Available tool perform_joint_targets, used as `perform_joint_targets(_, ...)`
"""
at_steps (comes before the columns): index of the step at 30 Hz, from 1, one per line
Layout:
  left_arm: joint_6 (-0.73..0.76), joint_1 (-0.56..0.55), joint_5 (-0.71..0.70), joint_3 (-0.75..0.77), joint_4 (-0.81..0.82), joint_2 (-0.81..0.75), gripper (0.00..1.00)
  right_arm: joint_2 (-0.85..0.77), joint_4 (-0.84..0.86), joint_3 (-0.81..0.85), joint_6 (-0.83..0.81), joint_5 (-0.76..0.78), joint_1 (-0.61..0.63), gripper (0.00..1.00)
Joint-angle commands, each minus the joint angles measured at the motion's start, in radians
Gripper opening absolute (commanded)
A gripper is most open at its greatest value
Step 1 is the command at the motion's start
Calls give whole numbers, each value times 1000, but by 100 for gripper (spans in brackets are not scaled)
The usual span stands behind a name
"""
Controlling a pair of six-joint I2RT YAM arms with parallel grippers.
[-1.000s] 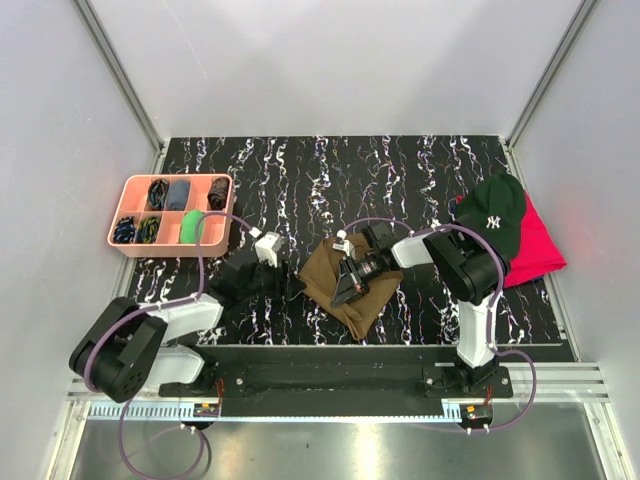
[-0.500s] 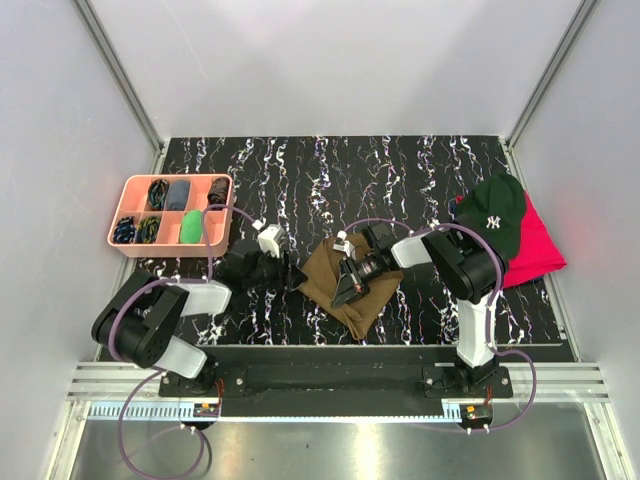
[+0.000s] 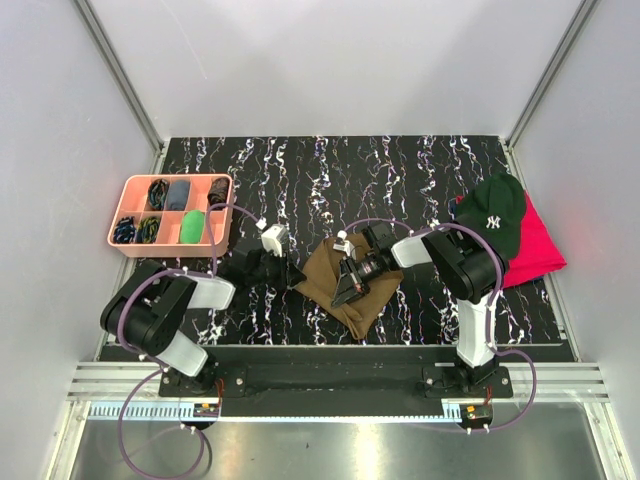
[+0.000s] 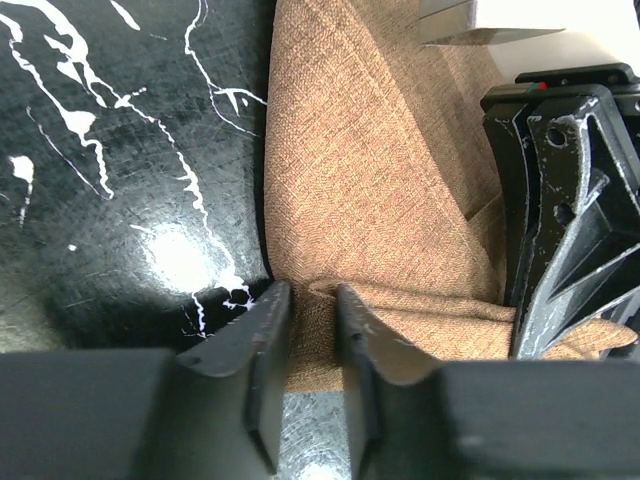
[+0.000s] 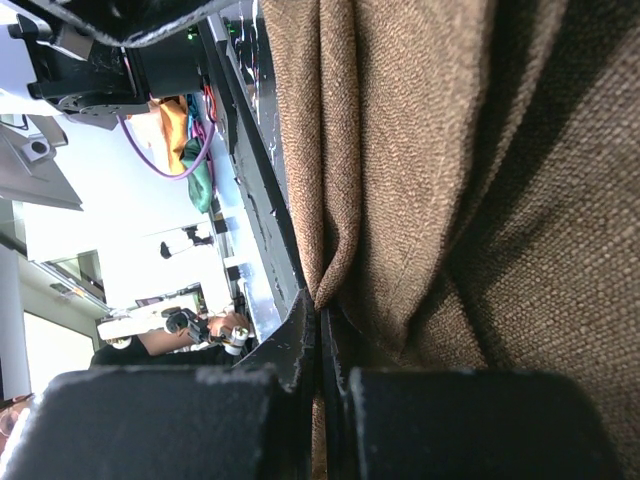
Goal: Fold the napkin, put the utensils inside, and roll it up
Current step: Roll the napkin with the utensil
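The olive-brown napkin (image 3: 320, 268) lies bunched and creased on the black marbled table, in front of the arms' bases. My right gripper (image 3: 346, 288) rests on its middle. In the right wrist view it (image 5: 320, 330) is shut, pinching a raised fold of the napkin (image 5: 430, 150). My left gripper (image 3: 291, 272) is at the napkin's left edge. In the left wrist view its jaws (image 4: 312, 305) stand a narrow gap apart, astride the edge of the cloth (image 4: 370, 180), which lies flat between them. The right gripper's black body (image 4: 570, 180) is close by. The utensils are out of view.
A pink compartment tray (image 3: 128, 215) with small items stands at the back left. At the right edge a dark green cap (image 3: 495, 215) lies on a red cloth (image 3: 540, 250). White walls enclose the table (image 3: 400, 170) on three sides.
My left gripper has moved right to the napkin's left edge, and its jaws have narrowed around the cloth. The right gripper and the napkin's middle have not moved.
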Motion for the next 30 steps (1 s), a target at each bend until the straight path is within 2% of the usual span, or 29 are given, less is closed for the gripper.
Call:
perform_joint_targets(1,-7,4,36,3,41,25,14,-3,16,27,6,-15,-7,0)
perform_joint_targets(3,-9,4,38,3,36,32,8,-21,13,25,14,6,-7,0)
perform_joint_targets(6,-9,4,48,9,28,39,4,-65,2,25,31,49,-7,6)
perform_joint_targets(7,-10,4,53,9,27,39,3,-79,-2,25,45,65,-7,10)
perform_joint_targets(8,-6,4,56,10,24,40,0,-110,-11,28,46,84,-7,21)
perform_joint_targets(10,-4,3,65,18,22,40,0,-151,-59,31,31,140,-7,28)
perform_joint_targets(11,-1,3,67,20,18,45,0,-194,-85,39,17,169,-7,35)
perform_joint_targets(14,5,0,73,30,10,52,0,-298,-182,48,-29,291,-5,48)
perform_joint_targets(18,10,-5,76,43,2,63,0,-455,-269,28,-82,552,7,64)
perform_joint_targets(20,13,-5,76,46,-5,63,0,-536,-307,25,-101,661,56,67)
perform_joint_targets(23,14,-5,76,47,-5,63,0,-610,-367,13,-77,964,156,71)
perform_joint_targets(26,14,-5,76,49,-5,65,0,-609,-456,14,-11,1101,231,73)
perform_joint_targets(30,13,-5,81,49,-7,63,0,-572,-493,13,55,1206,349,75)
